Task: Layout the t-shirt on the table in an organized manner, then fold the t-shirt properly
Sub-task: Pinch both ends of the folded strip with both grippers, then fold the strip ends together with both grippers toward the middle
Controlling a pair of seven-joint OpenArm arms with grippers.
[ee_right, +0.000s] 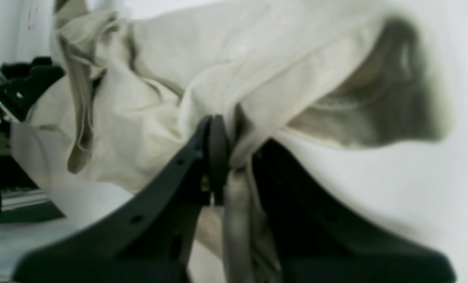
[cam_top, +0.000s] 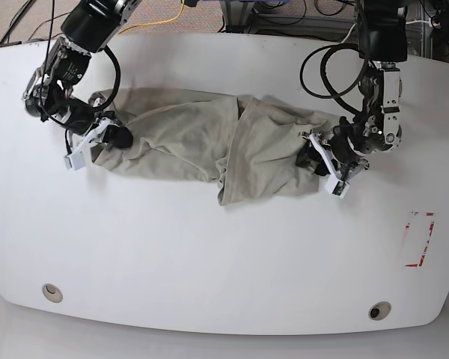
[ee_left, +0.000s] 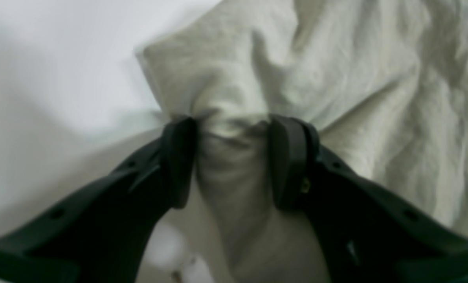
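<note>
You see the t-shirt [cam_top: 209, 146] lying across the middle of the table [cam_top: 209, 254], pulled out long from side to side. It is soft, pale grey-green cloth, full of wrinkles and folds, and one part is doubled over near the middle. It looks bunched up, not flat.

Your left gripper [ee_left: 234, 161] has a thick wad of the cloth squeezed between its two black fingers [ee_left: 178, 161]. The fingers stand a bit apart because the bunch is fat. In the base view this gripper [cam_top: 314, 157] sits at the shirt's right end.

Your right gripper [ee_right: 234, 157] has its jaws nearly together, pinching a thin fold of the cloth. In the base view it [cam_top: 108, 134] is at the shirt's left end. The wrist pictures are blurry, so you cannot tell which part of the shirt each one holds.

The table is white, smooth and shiny, with round corners. Two round metal rings [cam_top: 52, 291] sit near its front edge. A red tape box [cam_top: 419, 238] is marked near the right side, well apart from the shirt. Behind the table you can see black cables [cam_top: 325, 71] and a yellow wire [cam_top: 168, 22].
</note>
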